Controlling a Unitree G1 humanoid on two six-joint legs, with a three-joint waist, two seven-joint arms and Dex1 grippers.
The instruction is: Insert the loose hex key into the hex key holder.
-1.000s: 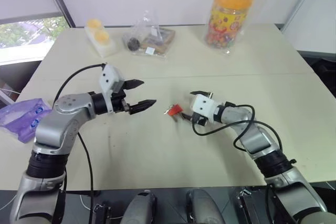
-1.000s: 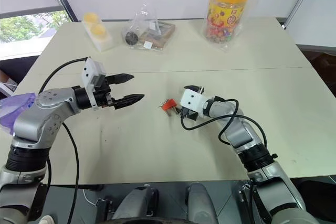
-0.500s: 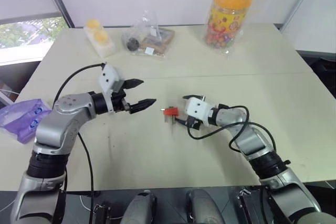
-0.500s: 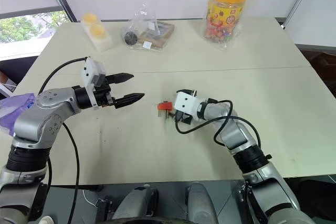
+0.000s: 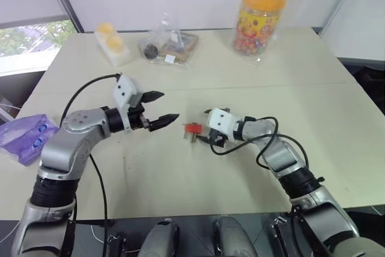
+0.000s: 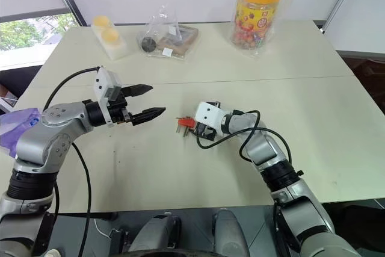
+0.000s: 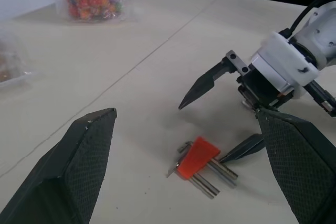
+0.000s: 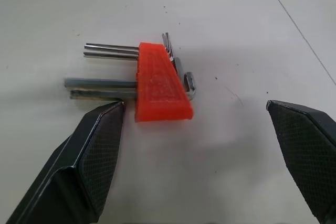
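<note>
Left pincer (image 5: 161,110): raised above the worktop (image 5: 240,82) at centre-left, pointing right toward the red block; its two black fingers are spread wide with nothing between them.
Right pincer (image 7: 220,124): low over the worktop just right of the hex key holder, pointing left at it; fingers spread wide and gripping nothing. One fingertip (image 8: 100,145) lies just beside the long ends of the keys, the other is well off to the far side.
Hex key holder (image 8: 160,85): small red-orange wedge lying flat on the worktop near the centre, between the two pincers, closer to the right one; it rests on the surface and neither pincer holds it.
Keys in holder (image 8: 102,82): several dark metal rods run through the block, long ends out of one side, bent ends curling out of the other.
Loose hex key: I cannot tell it apart from the rods at the block; no separate rod is clear on the worktop.
Candy jar (image 5: 260,19): orange-lidded, in a clear bag, far right of centre.
Clear bag (image 5: 168,43): holding small dark items, far centre.
Yellow-capped white pack (image 5: 114,43): far left.
Purple packet (image 5: 24,136): at the left edge.
</note>
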